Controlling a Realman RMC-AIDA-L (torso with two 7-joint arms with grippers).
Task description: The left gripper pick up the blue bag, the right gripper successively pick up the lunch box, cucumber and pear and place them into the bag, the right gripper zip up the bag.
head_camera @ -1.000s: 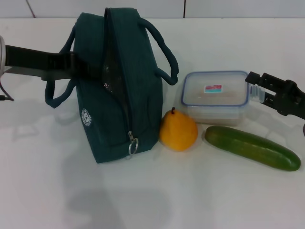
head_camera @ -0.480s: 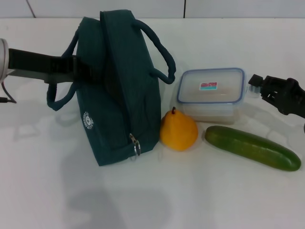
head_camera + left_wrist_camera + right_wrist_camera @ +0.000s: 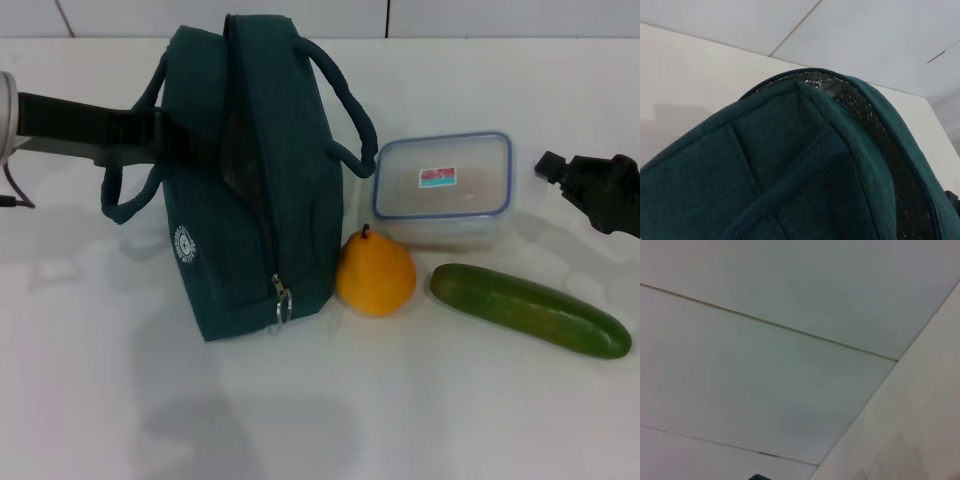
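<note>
L gripper (image 3: 165, 140) in front of blue bag (image 3: 250, 200) at 9 o'clock, jaws' state can't tell; R gripper (image 3: 560, 170) jaws nearly shut on nothing, right of lunch box (image 3: 443, 190).

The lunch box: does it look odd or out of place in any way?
Yes. The lunch box is tipped up, its lid facing the camera instead of lying flat, with no gripper touching it. The right gripper is apart, at its right.

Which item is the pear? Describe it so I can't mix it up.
Find the tall blue bag standing left of centre on the white table. The pear sits at its right side, before the lunch box: the only round, yellow-orange item, with a short dark stem.
</note>
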